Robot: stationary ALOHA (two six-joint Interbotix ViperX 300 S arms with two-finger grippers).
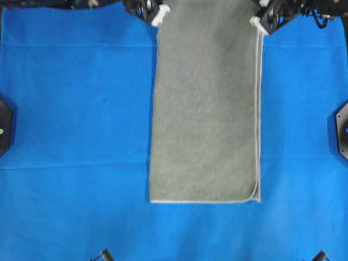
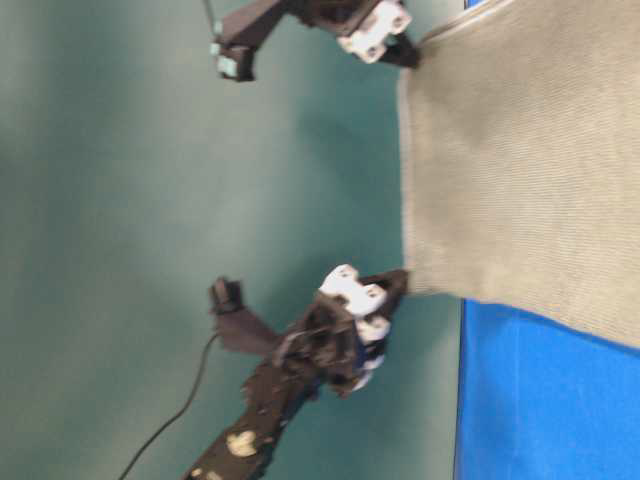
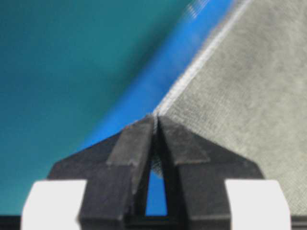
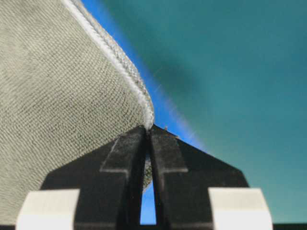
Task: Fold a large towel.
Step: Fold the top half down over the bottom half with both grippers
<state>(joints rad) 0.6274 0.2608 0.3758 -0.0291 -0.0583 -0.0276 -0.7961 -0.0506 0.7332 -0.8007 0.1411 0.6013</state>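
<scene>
The towel (image 1: 206, 109) is a long grey-green strip with a pale stitched border. It runs down the middle of the blue sheet, and its near end lies flat at the front. At the far end my left gripper (image 1: 159, 15) is shut on the towel's far left corner. My right gripper (image 1: 258, 23) is shut on the far right corner. In the left wrist view the jaws (image 3: 156, 116) pinch the towel (image 3: 240, 86) at its bordered edge. In the right wrist view the jaws (image 4: 147, 127) pinch the rounded corner of the towel (image 4: 62, 96). From table level the far end of the towel (image 2: 520, 170) hangs lifted between both grippers.
A bright blue sheet (image 1: 70, 109) covers the table on both sides of the towel. Black fixtures sit at the left edge (image 1: 4, 126) and the right edge (image 1: 342, 129). Small black parts poke in at the front edge (image 1: 103, 254).
</scene>
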